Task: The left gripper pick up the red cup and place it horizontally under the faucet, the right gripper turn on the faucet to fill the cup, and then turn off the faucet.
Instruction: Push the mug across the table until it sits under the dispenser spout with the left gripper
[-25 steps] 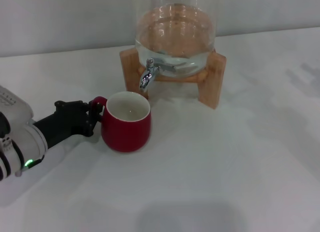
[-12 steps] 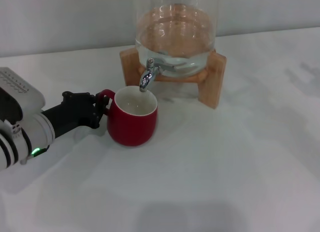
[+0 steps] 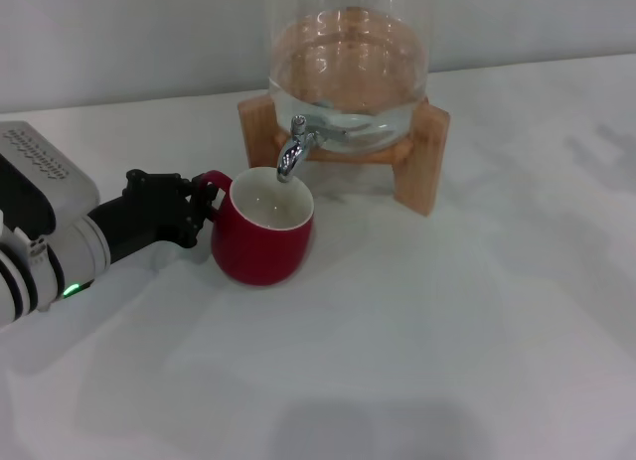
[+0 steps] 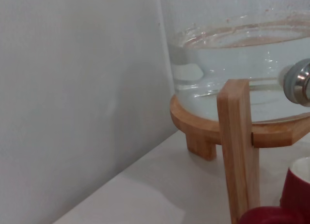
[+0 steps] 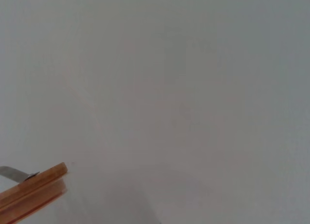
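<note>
Red cup [image 3: 262, 238], clamped at its handle by the left gripper [image 3: 202, 208], has slid right and farther back until its mouth sits beneath the faucet [image 3: 292, 150], so placement looks nearly done, with the right gripper out of view.

Glossy red cup [image 3: 260, 239], chrome faucet [image 3: 291, 152], wood stand [image 3: 420, 167], glass jar [image 3: 348, 63]

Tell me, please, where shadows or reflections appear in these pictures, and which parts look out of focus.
Head view: soft shadows lie beside the red cup and below the left gripper; the faucet shows bright glints. Left wrist view: the glass jar reflects light, and the near cup edge is blurred. Right wrist view: mostly a plain pale surface, with a faint shadow.
</note>
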`<state>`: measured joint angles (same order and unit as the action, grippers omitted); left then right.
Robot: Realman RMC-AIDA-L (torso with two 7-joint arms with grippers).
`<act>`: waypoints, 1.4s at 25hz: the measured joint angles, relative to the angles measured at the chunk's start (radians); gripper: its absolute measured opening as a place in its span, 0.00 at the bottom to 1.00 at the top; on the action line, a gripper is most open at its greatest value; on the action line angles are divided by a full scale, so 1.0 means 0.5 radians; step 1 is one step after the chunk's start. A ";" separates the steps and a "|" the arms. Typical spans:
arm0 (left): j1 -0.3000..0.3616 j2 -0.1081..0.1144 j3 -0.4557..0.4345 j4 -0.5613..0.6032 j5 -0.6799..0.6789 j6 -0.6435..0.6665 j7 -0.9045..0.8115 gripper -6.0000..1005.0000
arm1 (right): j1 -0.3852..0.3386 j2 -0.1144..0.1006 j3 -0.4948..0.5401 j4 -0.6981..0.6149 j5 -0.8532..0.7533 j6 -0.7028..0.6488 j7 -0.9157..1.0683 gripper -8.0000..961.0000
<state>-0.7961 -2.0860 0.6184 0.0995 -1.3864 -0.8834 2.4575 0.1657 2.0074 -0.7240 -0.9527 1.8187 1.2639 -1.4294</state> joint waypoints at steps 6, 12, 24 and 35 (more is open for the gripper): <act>0.010 -0.004 -0.009 0.003 -0.063 -0.003 0.120 0.13 | 0.001 0.001 0.000 0.050 0.027 0.000 -0.039 0.69; 0.009 -0.004 -0.009 0.004 -0.087 -0.015 0.142 0.13 | 0.002 0.001 0.002 0.055 0.029 0.003 -0.041 0.69; -0.061 -0.003 -0.005 -0.011 -0.093 -0.007 0.101 0.13 | 0.003 0.001 0.000 0.041 0.029 0.006 -0.039 0.69; -0.129 -0.003 0.042 -0.024 0.003 -0.010 -0.074 0.13 | 0.003 0.001 0.003 0.040 0.029 0.006 -0.038 0.69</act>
<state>-0.8604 -2.0878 0.6395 0.0874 -1.3846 -0.8886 2.4203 0.1673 2.0080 -0.7224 -0.9326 1.8331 1.2670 -1.4483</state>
